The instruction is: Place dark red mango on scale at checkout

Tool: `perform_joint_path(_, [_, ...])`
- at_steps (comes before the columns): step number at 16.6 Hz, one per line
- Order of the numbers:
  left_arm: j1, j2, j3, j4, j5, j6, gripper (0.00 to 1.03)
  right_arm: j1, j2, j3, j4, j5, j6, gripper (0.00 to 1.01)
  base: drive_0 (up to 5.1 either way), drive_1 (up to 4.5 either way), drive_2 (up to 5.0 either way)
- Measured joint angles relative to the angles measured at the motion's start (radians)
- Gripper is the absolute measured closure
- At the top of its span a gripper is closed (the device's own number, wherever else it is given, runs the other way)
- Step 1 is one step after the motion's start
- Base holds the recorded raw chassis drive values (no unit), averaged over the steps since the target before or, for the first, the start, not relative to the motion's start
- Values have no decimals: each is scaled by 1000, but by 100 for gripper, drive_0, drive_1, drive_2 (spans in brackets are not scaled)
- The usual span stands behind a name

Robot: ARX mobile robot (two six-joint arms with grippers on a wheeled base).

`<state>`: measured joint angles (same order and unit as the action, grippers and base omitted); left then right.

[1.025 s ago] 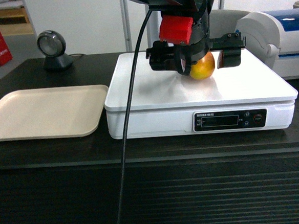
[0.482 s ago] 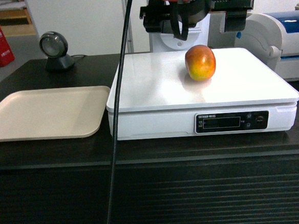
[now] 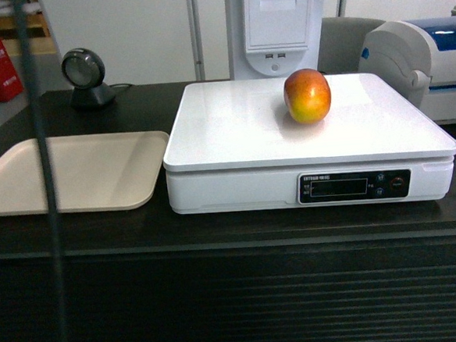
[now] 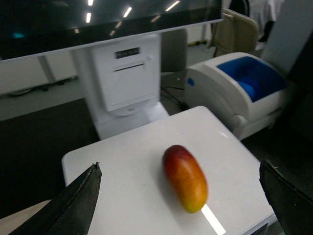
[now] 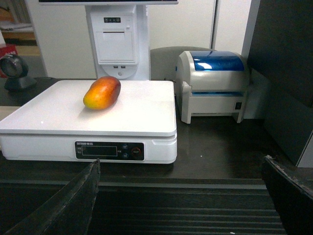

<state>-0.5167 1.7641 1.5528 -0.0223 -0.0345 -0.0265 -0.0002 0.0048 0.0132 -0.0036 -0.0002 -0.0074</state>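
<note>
Now the dark red mango (image 3: pixel 307 95) lies free on the scale (image 3: pixel 233 135) top, toward the back. Your left gripper (image 4: pixel 181 196) and right gripper (image 5: pixel 181 196) are both spread, empty. A bump could roll it off.

The dark tabletop (image 3: pixel 99 227) has a flat top and a horizontally ribbed front. On it, the white scale (image 3: pixel 233 131) sits right of centre, and a beige tray (image 3: pixel 64 171) lies just beside it on the left. A round scanner (image 3: pixel 83 75) stands at the back left, and a white-and-blue printer (image 3: pixel 431 55) at the right.
</note>
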Motion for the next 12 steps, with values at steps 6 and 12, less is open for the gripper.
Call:
perform_joint_path(6, [191,-309,-299,14,-68,-45,5,0,0,0,0,0,0,3,0,0,0])
perform_joint_path(12, [377,-800,-919,415,-114,8,67,0,0,0,0,0,0,3,0,0,0])
